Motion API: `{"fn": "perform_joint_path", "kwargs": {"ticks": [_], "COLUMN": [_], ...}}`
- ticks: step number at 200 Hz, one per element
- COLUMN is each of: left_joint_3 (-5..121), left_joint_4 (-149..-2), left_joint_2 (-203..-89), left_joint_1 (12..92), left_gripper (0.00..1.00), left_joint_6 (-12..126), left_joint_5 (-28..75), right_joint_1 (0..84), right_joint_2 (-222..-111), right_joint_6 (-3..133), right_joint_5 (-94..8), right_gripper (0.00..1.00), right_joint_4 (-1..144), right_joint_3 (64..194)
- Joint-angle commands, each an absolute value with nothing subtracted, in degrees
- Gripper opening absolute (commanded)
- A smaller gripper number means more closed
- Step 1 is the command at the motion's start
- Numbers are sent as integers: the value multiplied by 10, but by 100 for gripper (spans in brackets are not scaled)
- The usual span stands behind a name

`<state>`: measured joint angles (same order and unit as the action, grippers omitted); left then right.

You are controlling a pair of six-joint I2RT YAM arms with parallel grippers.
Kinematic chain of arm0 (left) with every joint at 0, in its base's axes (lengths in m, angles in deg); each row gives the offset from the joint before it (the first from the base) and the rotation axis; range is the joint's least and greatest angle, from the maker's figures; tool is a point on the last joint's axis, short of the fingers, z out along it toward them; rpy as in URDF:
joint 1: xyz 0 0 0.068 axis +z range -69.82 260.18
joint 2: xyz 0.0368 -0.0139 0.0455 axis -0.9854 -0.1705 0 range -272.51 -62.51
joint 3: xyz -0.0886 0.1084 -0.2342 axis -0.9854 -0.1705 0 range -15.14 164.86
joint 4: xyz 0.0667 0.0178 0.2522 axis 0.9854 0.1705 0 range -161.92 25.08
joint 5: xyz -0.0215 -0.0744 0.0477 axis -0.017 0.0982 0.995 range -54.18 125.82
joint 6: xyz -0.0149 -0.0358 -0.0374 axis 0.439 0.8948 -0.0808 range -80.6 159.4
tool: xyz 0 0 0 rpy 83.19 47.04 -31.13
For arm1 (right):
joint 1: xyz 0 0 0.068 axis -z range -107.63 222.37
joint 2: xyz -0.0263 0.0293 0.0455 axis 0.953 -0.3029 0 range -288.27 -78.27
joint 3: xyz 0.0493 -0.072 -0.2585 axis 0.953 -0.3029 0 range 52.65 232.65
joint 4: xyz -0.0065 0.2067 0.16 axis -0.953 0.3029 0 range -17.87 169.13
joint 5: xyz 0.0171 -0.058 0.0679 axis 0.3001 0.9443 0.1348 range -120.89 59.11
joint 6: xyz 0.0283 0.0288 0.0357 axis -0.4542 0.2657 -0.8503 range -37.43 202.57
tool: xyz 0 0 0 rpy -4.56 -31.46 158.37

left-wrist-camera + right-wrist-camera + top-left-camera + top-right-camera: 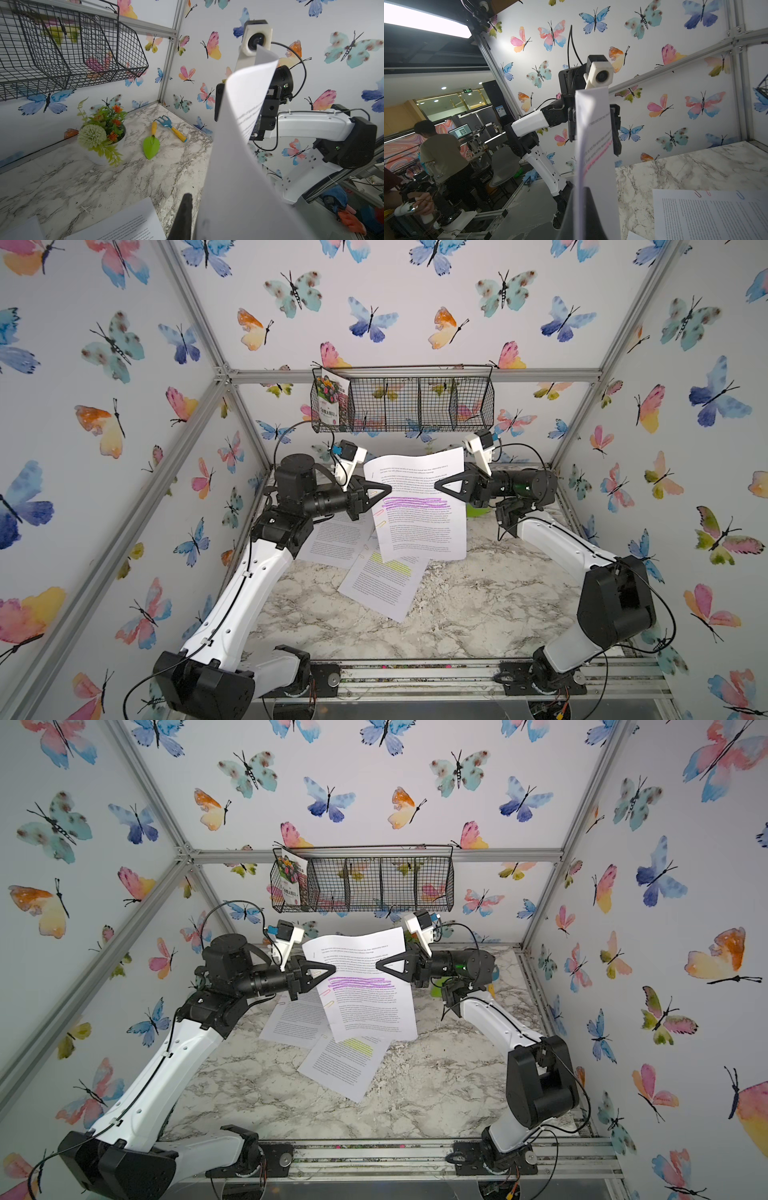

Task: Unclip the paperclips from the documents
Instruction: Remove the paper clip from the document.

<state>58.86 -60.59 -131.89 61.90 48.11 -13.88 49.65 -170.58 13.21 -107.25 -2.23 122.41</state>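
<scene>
1. Paperclips (378, 512) in orange, pink and yellow sit in a row on the left edge of the purple-highlighted document (419, 531). The left jaws are clenched on this edge at the orange one. I cannot tell if they pinch the wire or only the paper.
2. The right jaws are clenched on the right edge of the same sheet. In the right wrist view the paper passes between the two fingers.
3. This sheet hangs in the air between both arms, almost upright, above the table (478, 605).
4. Two more documents lie flat on the table below it. The yellow-highlighted document (382, 585) is on the near side, and the unhighlighted document (332, 541) is to the left, partly under the left arm.
5. In the right wrist view, a blue paperclip (740, 195) and two pink ones sit on the edge of a lying sheet.
6. On the far part of the table are a potted plant (101, 135), a green trowel (151, 145) and a blue rake (168, 126).
7. A wire basket (415, 406) hangs on the far wall, with a seed packet (332, 400) in its left compartment.
</scene>
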Motion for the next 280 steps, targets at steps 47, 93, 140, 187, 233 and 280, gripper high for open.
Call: {"fn": "perform_joint_path", "kwargs": {"ticks": [47,93,140,187,233,280], "left_joint_3": [580,575,571,575,573,567], "left_joint_4": [-579,-570,-565,-567,-565,-556], "left_joint_2": [-1295,-1290,-1284,-1289,-1288,-1285], "left_joint_1": [621,622,625,625,625,626], "left_gripper": [6,1,1,16,5,21], "left_joint_6": [457,454,453,458,458,454], "left_joint_5": [-118,-111,-102,-111,-109,-109], "right_joint_1": [496,498,505,505,506,507], "right_joint_2": [-1675,-1672,-1671,-1671,-1671,-1675], "right_joint_6": [200,217,219,219,220,219], "right_joint_5": [-1079,-1080,-1075,-1074,-1075,-1074], "right_gripper": [2,2,3,3,3,3], "right_joint_4": [46,67,69,71,74,74], "right_joint_3": [1216,1220,1220,1222,1221,1226]}}
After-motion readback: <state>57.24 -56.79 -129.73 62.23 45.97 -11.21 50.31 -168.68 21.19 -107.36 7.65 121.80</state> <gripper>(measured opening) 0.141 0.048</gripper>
